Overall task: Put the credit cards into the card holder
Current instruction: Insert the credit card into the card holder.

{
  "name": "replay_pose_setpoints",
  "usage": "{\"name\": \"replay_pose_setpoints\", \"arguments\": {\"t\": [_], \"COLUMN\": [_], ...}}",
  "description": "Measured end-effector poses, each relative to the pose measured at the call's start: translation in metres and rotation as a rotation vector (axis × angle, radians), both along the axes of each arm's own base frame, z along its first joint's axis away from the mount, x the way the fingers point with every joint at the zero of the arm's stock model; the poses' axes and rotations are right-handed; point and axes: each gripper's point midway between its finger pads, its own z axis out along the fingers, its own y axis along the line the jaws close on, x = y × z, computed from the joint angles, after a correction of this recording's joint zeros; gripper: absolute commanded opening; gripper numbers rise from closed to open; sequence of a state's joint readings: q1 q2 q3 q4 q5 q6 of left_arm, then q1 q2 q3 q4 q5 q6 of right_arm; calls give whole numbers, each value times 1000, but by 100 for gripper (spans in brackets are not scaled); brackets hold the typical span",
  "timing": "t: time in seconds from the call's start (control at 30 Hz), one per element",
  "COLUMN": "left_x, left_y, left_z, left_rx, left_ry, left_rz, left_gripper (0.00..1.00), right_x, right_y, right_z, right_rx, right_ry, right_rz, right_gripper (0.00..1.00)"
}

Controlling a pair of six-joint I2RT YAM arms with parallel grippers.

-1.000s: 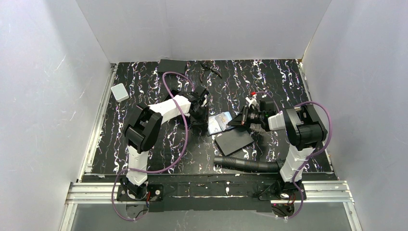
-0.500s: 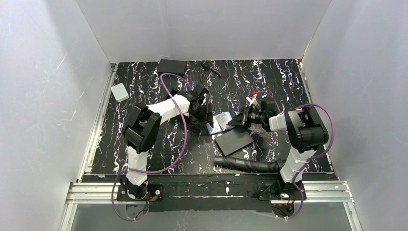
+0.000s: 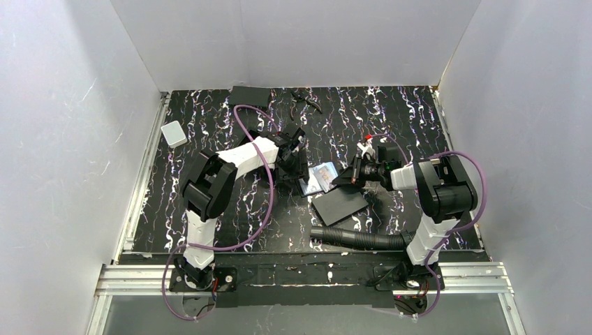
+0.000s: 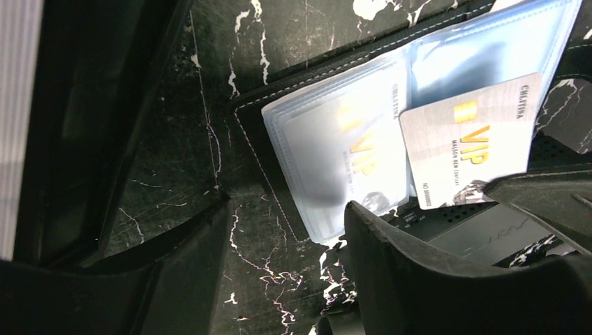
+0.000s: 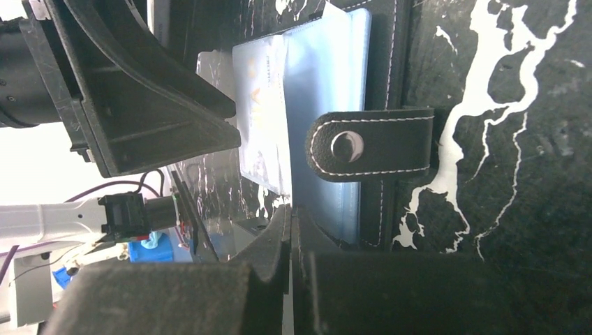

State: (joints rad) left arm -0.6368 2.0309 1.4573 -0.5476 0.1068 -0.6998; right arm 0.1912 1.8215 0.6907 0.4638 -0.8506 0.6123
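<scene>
a black tabletop (image 3: 398,115) veined with white marbling spreads beneath the left jaws and the right jaws. plain pale grey walls enclose it: a back wall (image 3: 300,42) far beyond both, a left side wall (image 3: 63,139) outward of the left jaws, a right side wall (image 3: 530,125) outward of the right jaws. an aluminium rail (image 3: 132,278) runs well to the near side of them. the light is even and soft.

We find the card holder (image 3: 320,178) lying on the worktop (image 3: 209,125) between the left pincer (image 4: 283,237) and the right pincer (image 5: 291,223), one credit card (image 4: 468,139) atop its sleeves; a sheet (image 3: 340,204) lies just before it.
</scene>
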Motion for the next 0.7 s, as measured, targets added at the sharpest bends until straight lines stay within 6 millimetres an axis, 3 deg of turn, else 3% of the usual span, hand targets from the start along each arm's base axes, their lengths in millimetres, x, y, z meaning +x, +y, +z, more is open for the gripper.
{"name": "replay_pose_setpoints", "arguments": {"t": [0.07,0.4,0.7], "left_x": [0,0,-1], "left_y": [2,8,14], "left_z": [-1,-5,-8], "left_rx": [12,47,72], "left_ry": [-3,-7,-13], "left_rz": [1,9,-9], "left_gripper": [49,40,27], "right_x": [0,3,3], "right_y": [-1,-8,1], "right_z": [1,6,13], "right_rx": [-9,-14,37], "right_ry": [-4,-8,-31], "right_rz": [-2,-22,9], "right_gripper": [1,1,1]}}
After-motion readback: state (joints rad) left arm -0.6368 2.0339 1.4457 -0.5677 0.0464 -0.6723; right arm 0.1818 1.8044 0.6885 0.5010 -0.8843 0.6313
